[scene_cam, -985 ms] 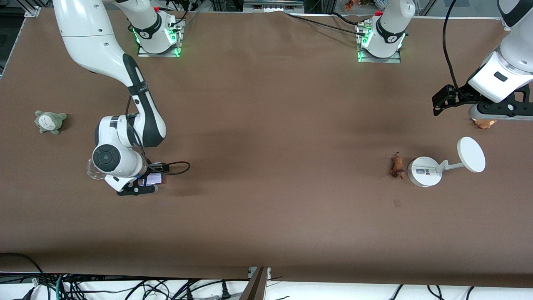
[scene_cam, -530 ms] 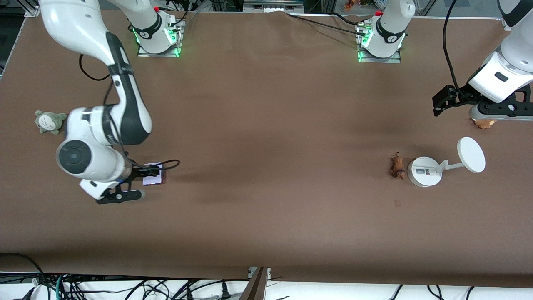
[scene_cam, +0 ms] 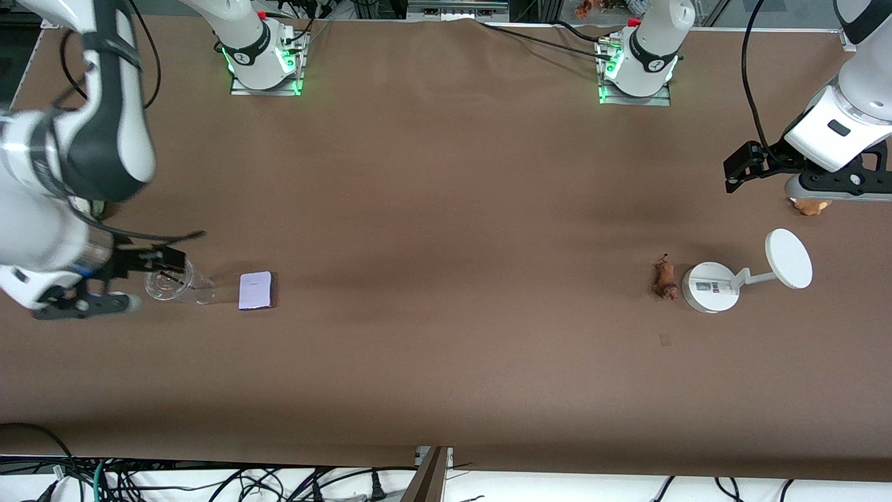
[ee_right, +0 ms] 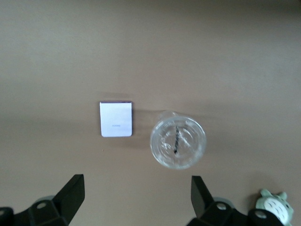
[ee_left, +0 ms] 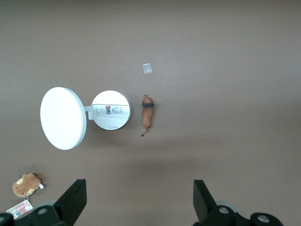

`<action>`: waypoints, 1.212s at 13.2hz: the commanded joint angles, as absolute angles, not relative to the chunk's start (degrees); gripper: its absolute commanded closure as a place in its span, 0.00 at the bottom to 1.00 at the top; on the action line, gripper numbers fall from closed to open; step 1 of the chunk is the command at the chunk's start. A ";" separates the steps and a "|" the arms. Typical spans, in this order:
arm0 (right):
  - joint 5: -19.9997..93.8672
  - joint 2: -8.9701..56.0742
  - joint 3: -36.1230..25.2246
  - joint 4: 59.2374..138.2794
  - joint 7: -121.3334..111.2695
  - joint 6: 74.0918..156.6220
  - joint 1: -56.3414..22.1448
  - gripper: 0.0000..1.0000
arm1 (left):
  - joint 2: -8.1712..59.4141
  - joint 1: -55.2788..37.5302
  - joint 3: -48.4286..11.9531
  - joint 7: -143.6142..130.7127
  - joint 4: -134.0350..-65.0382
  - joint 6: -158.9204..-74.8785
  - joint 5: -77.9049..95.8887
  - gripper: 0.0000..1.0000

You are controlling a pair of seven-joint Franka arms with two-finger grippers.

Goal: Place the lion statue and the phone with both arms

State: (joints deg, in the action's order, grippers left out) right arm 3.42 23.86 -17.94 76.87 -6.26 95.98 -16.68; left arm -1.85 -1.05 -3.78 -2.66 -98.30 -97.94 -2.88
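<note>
On the brown desk are counted one flat pale lavender phone, one clear glass tumbler, one orange-brown lion figurine, one round white stand, and two plush toys: one grey-green, one brown.

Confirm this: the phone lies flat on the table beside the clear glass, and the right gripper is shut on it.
Not quite. The phone does lie flat beside the clear glass, but the right gripper is open and holds nothing. The right wrist view shows its fingers spread with the phone lying free on the table.
</note>
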 commanded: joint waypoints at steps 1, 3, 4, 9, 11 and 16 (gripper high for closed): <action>3.60 14.45 -14.87 83.47 -6.41 94.14 -13.64 0.00 | -0.97 -1.32 -3.69 -1.49 -96.15 -96.50 -3.25 0.00; 3.26 9.08 -8.38 88.75 -6.68 94.30 -7.50 0.00 | -1.05 -1.06 -3.60 -1.49 -95.98 -95.89 -3.16 0.00; 3.08 7.49 -7.48 89.38 -6.94 93.44 -5.47 0.00 | -0.97 -1.05 -3.60 -1.49 -95.89 -95.71 -3.16 0.00; 2.47 0.18 -6.86 93.87 -6.94 90.27 -0.88 0.00 | -0.97 -1.32 -3.60 -1.67 -95.63 -95.80 -3.16 0.00; 0.01 0.26 -4.32 93.60 -6.33 88.51 -0.88 0.00 | -0.97 -1.32 -3.60 -1.67 -95.62 -95.80 -3.16 0.00; 0.18 2.89 -4.75 90.10 -6.59 87.19 -0.79 0.00 | -0.97 -1.23 -3.60 -1.67 -95.71 -95.80 -3.08 0.00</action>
